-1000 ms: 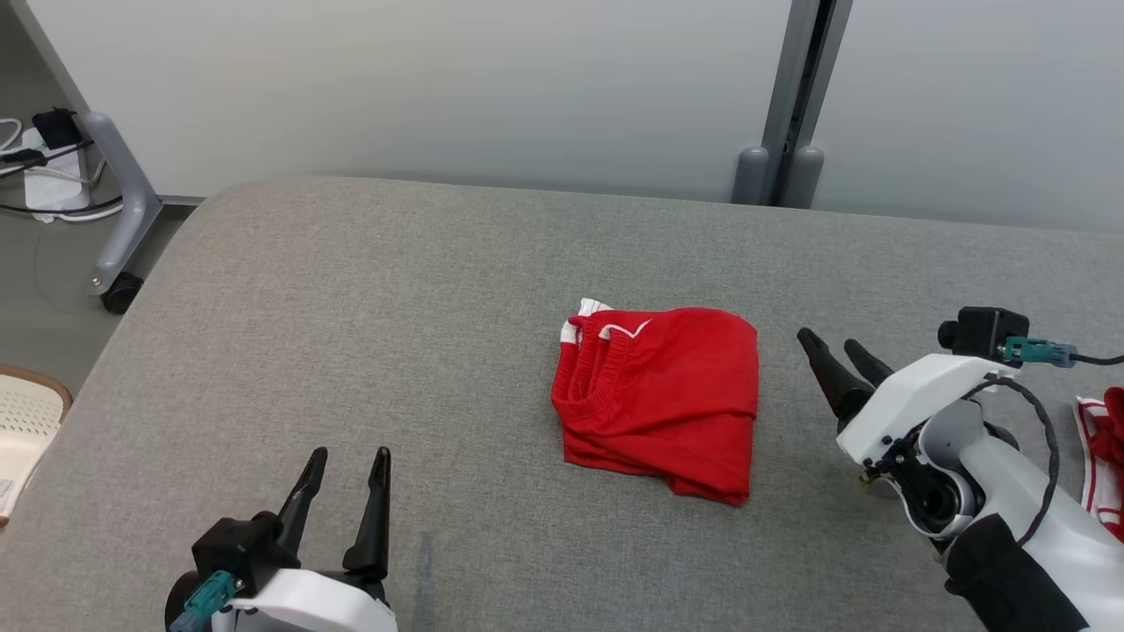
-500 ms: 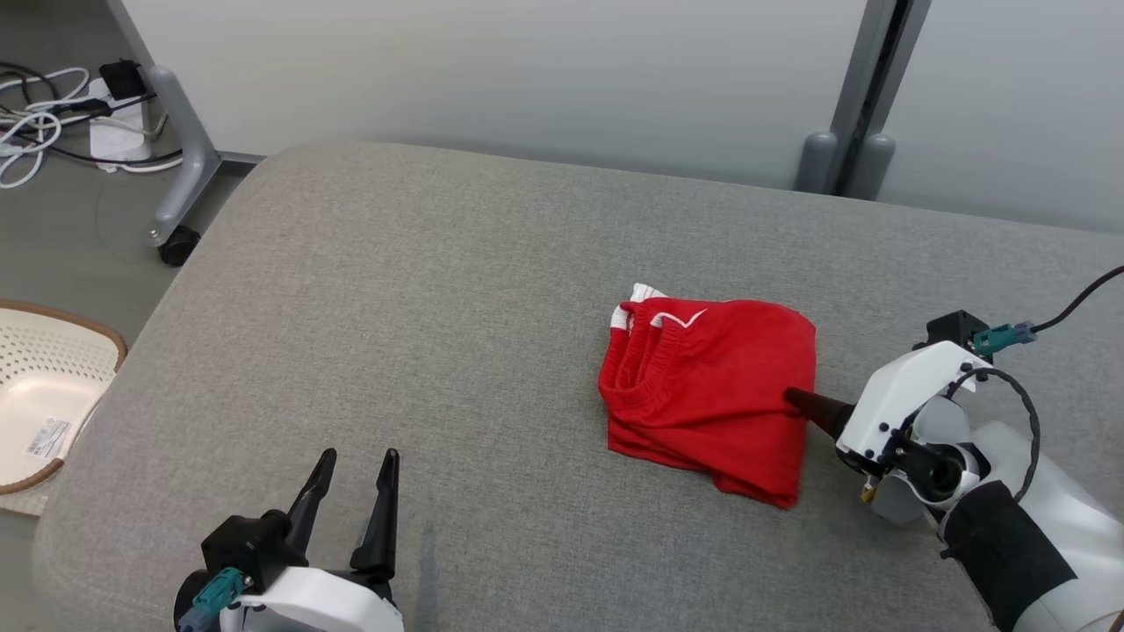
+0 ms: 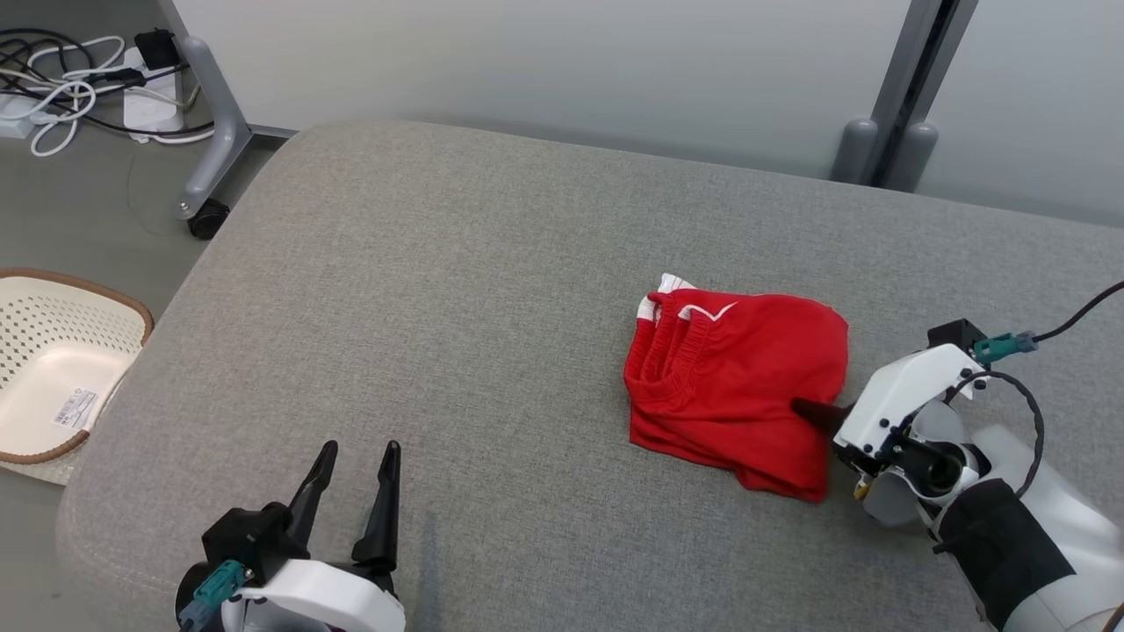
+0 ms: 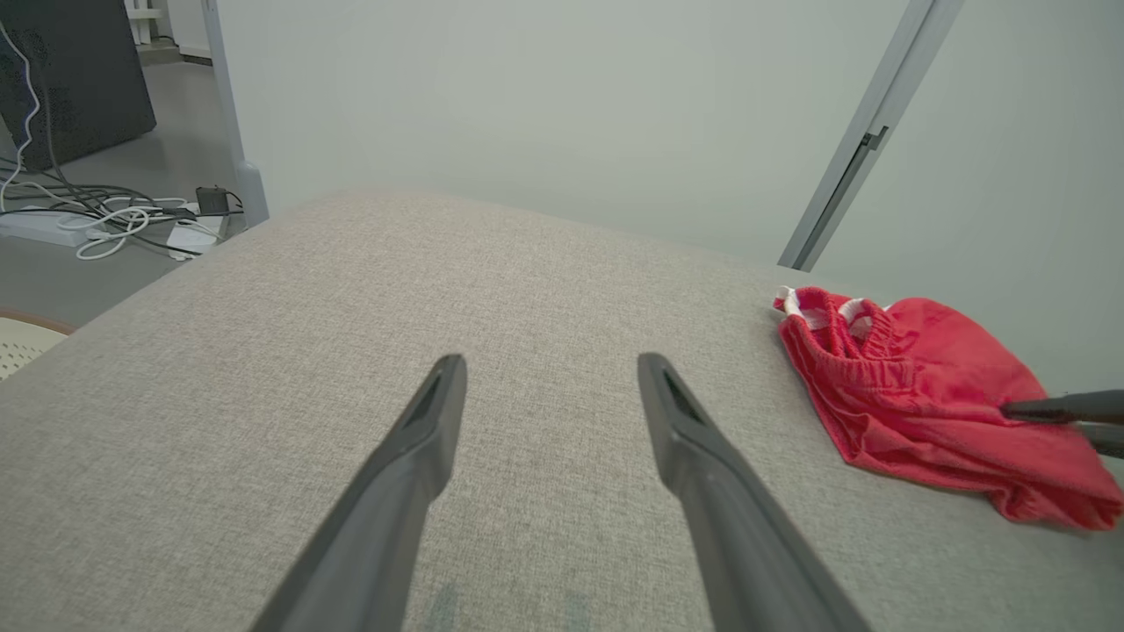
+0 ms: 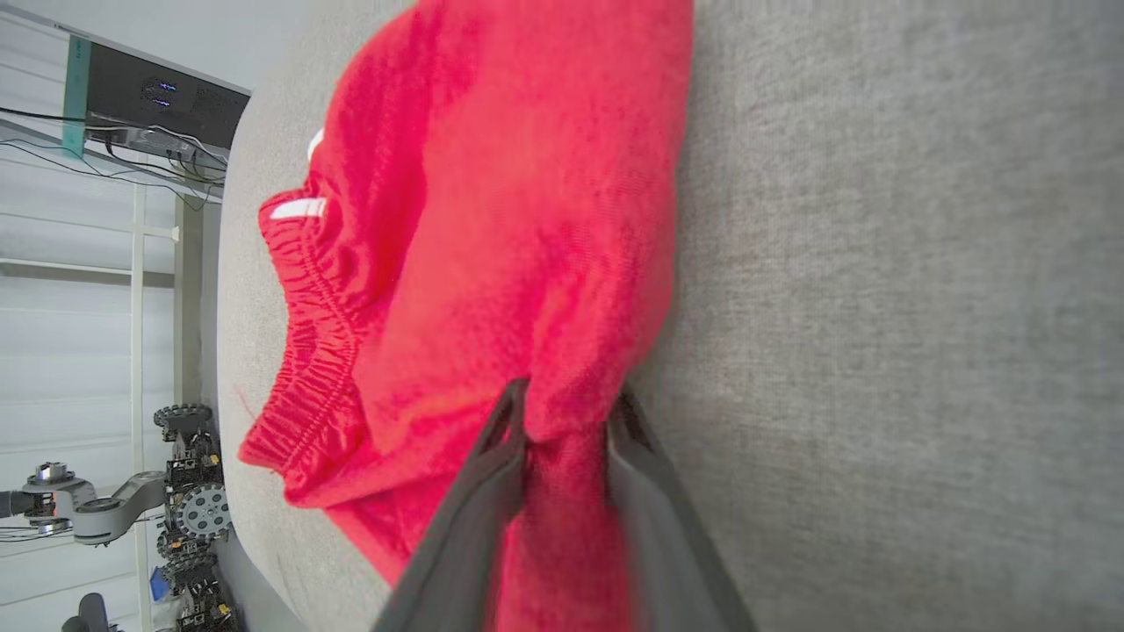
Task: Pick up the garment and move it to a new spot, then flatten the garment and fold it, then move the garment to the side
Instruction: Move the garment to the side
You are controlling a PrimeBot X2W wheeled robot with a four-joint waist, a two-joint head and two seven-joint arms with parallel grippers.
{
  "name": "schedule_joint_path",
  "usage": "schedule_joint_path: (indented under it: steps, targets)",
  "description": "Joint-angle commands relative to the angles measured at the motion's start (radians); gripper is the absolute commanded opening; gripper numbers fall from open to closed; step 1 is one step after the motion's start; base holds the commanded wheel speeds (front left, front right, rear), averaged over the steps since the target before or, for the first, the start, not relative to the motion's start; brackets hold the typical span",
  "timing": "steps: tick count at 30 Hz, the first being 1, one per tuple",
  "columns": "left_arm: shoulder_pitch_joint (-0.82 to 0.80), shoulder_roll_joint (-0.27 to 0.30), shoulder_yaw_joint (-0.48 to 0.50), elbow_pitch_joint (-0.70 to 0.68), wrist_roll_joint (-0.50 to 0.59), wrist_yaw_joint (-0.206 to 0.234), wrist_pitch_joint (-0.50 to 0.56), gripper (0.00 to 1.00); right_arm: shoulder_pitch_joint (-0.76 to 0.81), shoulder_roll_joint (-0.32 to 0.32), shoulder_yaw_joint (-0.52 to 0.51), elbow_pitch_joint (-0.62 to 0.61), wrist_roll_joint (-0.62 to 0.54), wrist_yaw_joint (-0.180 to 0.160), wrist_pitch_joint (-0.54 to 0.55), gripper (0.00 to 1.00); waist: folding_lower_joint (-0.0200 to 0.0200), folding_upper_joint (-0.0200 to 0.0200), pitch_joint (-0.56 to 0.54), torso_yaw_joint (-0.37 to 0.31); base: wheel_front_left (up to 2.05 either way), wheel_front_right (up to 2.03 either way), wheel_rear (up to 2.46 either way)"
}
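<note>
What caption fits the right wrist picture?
Right hand pinching a fold of the red garment on the grey surface.

The red shorts [image 3: 738,395] are showing as soft, matt knit cloth, gathering into ribbed elastic at the waistband. The surface [image 3: 439,290] is wearing coarse grey woven fabric, matt throughout. The left end effector [image 3: 361,448] is presenting smooth, dull dark plastic fingers [image 4: 413,474]; the right end effector [image 5: 571,391] is carrying a glossy white plastic shell [image 3: 904,386]. The basket [image 3: 53,316] is looking like perforated cream plastic.
</note>
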Motion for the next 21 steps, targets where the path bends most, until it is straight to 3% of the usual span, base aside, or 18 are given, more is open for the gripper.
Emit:
schedule_joint_path:
  steps: [1, 11, 21]
  targets:
    - [-0.016, 0.004, 0.004, -0.002, 0.000, 0.001, -0.001, 1.00, -0.005, 0.001, 0.001, -0.011, 0.003, 0.001, -0.013, 0.00, 0.0000, -0.0001, 0.000, -0.003, 0.00, 0.00, 0.00]
    - [-0.002, 0.010, -0.015, -0.017, 0.018, -0.011, -0.001, 1.00, 0.045, -0.034, 0.025, -0.120, -0.001, 0.001, -0.077, 0.00, 0.0000, -0.0001, -0.049, -0.088, 0.00, 0.00, 0.00]
    - [-0.016, 0.007, -0.083, -0.030, 0.017, -0.022, 0.000, 1.00, 0.119, -0.082, 0.069, -0.247, -0.006, 0.001, -0.108, 0.00, 0.0000, -0.0001, -0.075, -0.300, 0.00, 0.00, 0.00]
